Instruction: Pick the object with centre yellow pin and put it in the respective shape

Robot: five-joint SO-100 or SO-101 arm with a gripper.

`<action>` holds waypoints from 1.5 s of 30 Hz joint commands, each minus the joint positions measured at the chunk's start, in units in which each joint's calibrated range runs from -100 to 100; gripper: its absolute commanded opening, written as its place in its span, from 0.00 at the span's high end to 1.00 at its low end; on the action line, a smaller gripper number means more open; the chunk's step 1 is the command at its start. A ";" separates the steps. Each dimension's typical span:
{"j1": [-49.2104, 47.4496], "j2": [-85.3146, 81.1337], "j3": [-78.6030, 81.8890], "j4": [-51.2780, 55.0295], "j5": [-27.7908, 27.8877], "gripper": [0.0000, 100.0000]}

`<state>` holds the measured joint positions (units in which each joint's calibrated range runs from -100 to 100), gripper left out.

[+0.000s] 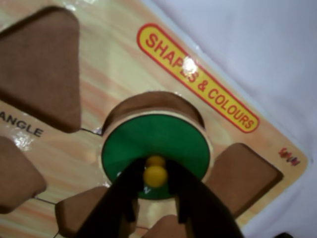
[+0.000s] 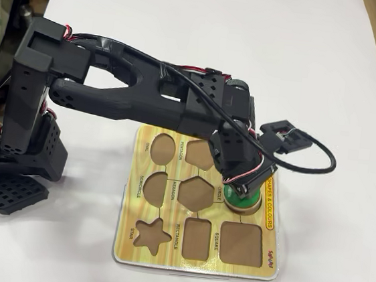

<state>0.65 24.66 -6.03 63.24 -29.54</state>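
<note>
The green disc (image 1: 158, 139) with a pale rim and a yellow centre knob (image 1: 155, 174) hangs over the round brown recess (image 1: 153, 101) of the yellow puzzle board (image 1: 114, 64). It is shifted slightly toward the camera, so the recess's far wall shows beyond it. My gripper (image 1: 155, 171) is shut on the knob, with a black finger on each side. In the overhead view the disc (image 2: 243, 201) shows under the gripper (image 2: 240, 190) at the board's (image 2: 162, 256) right edge. I cannot tell whether the disc rests on the recess floor.
Around the disc lie empty recesses: the triangle (image 1: 42, 64), square (image 2: 240, 243), rectangle (image 2: 197, 239), star (image 2: 150, 235) and hexagon (image 2: 196, 193). The arm's base (image 2: 22, 117) stands left of the board on a white table (image 2: 252, 47).
</note>
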 commanded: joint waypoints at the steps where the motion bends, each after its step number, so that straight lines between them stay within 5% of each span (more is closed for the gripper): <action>1: 1.20 -0.64 -0.54 -0.66 0.04 0.99; 13: 2.47 -0.47 -1.35 -0.75 -0.07 0.99; 18: 2.37 -0.47 -1.17 -2.13 -0.01 0.91; 45: 0.32 -0.39 -1.17 -2.82 -0.17 0.97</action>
<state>1.78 24.66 -6.03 61.01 -29.75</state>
